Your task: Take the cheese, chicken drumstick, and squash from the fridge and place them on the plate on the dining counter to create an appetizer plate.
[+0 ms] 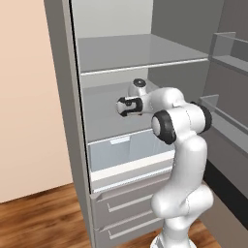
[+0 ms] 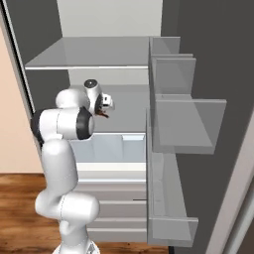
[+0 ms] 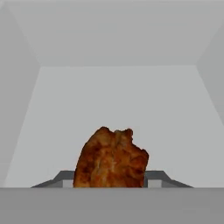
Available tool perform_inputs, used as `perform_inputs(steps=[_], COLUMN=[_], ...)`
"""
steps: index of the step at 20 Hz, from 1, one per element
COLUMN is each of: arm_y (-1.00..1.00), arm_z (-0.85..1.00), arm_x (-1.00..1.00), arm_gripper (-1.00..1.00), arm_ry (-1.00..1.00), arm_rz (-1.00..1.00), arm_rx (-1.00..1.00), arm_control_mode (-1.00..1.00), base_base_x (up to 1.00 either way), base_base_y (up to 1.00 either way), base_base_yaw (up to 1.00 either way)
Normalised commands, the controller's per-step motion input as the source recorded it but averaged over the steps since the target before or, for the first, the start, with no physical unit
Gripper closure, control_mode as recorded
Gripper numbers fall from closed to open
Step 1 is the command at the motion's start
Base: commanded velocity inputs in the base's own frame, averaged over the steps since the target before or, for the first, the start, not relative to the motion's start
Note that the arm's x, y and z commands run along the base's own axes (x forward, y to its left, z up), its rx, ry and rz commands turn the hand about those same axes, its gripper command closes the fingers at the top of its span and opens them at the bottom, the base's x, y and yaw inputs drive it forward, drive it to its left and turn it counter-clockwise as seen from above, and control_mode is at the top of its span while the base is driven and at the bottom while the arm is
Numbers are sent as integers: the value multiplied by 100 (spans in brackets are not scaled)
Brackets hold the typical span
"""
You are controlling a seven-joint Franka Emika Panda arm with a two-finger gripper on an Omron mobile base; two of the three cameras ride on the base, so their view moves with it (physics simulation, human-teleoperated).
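The chicken drumstick (image 3: 111, 159) is a brown, lumpy piece sitting between my two finger tips; in the right base view it shows as a small dark bit (image 2: 102, 114) under the hand. My gripper (image 3: 111, 178) is shut on it, a finger (image 3: 65, 178) pressing each side. The hand (image 1: 127, 105) reaches into the fridge (image 1: 72, 97) just above its middle shelf (image 1: 104, 118), with the gripper (image 2: 105, 110) over that shelf. The cheese, the squash, the plate and the dining counter are out of view.
An upper grey shelf (image 1: 131, 53) lies close above the hand. Below it are the pale-blue crisper bin (image 1: 128, 155) and grey drawers with bar handles (image 1: 128, 203). The open door's shelves (image 2: 183, 124) jut out on the right. A beige wall (image 1: 29, 97) stands left.
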Motion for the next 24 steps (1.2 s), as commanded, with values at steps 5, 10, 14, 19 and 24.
perform_inputs(steps=[5, 10, 14, 19, 24], arm_y=[18, 0, 0, 0, -1], arm_z=[97, 92, 62, 30, 0], arm_x=[-100, -100, -100, -100, -97], arm_gripper=[100, 100, 100, 100, 100], arm_ry=[-19, -2, 0, 1, 2], arm_rz=[0, 0, 0, 0, 0], arm_rx=[0, 0, 0, 0, 0], arm_control_mode=[-100, -100, -100, -100, -100], base_base_x=[0, 0, 0, 0, 0], base_base_y=[0, 0, 0, 0, 0], base_base_yaw=[0, 0, 0, 0, 0])
